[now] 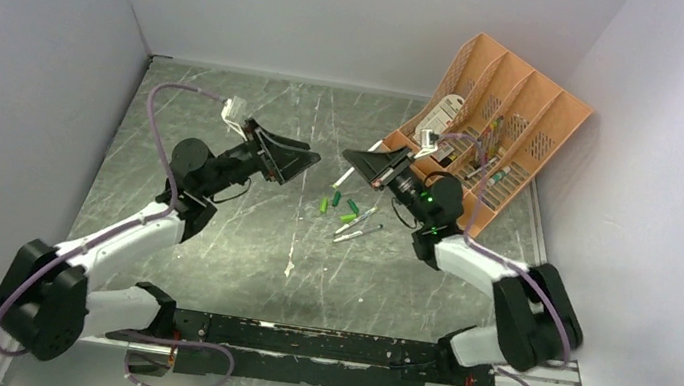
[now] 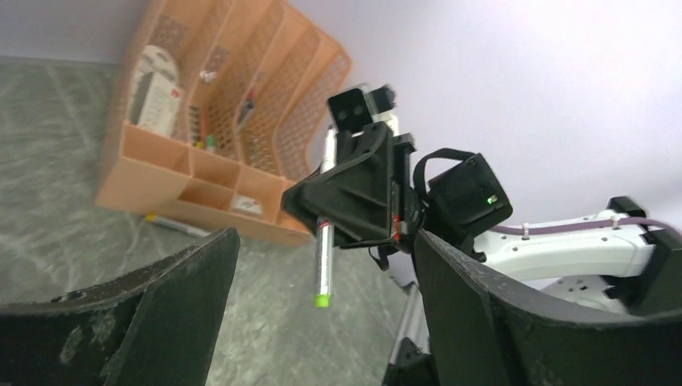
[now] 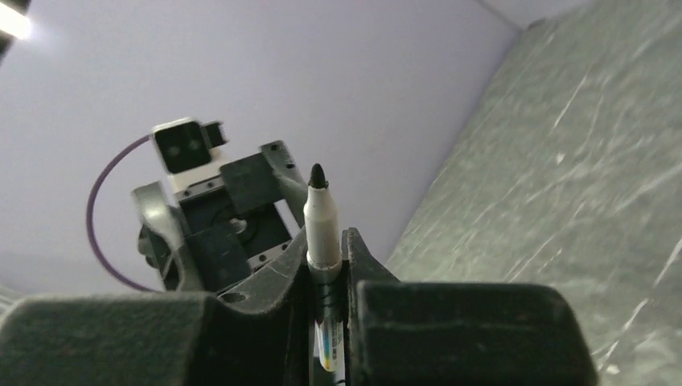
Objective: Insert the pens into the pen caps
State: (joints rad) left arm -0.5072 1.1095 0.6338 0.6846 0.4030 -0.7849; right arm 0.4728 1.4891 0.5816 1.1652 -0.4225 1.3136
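Note:
My right gripper point(image 1: 358, 163) is shut on a pale pen point(image 1: 341, 180) and holds it above the table. In the right wrist view the pen point(image 3: 320, 217) stands between the shut fingers point(image 3: 326, 241), dark tip up. In the left wrist view the same pen point(image 2: 324, 261) hangs from the right gripper, green end down. My left gripper point(image 1: 305, 161) faces it, open and empty, its fingers point(image 2: 161, 310) wide apart. Four green caps point(image 1: 337, 199) lie on the table between the grippers. Two more pens point(image 1: 357, 221) lie just to the right of the caps.
An orange organizer point(image 1: 505, 115) with mixed stationery stands at the back right, close behind the right gripper; it also shows in the left wrist view point(image 2: 153, 165). A thin pen-like item point(image 2: 178, 226) lies at its front. Grey walls enclose the table.

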